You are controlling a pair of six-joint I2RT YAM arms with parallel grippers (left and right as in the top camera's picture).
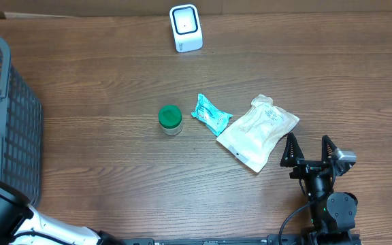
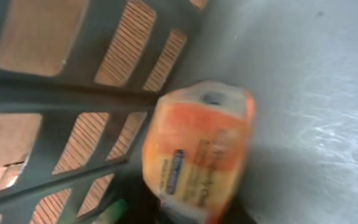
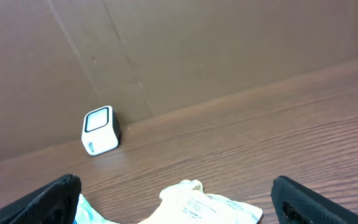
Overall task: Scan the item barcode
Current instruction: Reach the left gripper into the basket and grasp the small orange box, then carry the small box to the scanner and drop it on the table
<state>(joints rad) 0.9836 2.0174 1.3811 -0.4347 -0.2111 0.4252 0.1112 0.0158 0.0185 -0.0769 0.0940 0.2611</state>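
Orange packet (image 2: 197, 149) sits in the grey basket (image 1: 5, 102) at nine o'clock, left jaws pressed together, apparently pinching it, right jaws spread at five o'clock, and presenting it to the white scanner (image 1: 186, 27) at twelve o'clock is not yet done.

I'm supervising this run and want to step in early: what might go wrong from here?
1. The orange packet sits against the basket wall in a blurred left wrist view. Whether it is held is unclear, so it may slip on lifting.
2. It could snag on the wall's slats.
3. The scanner stands far across the table, and a carry there might knock the jar.
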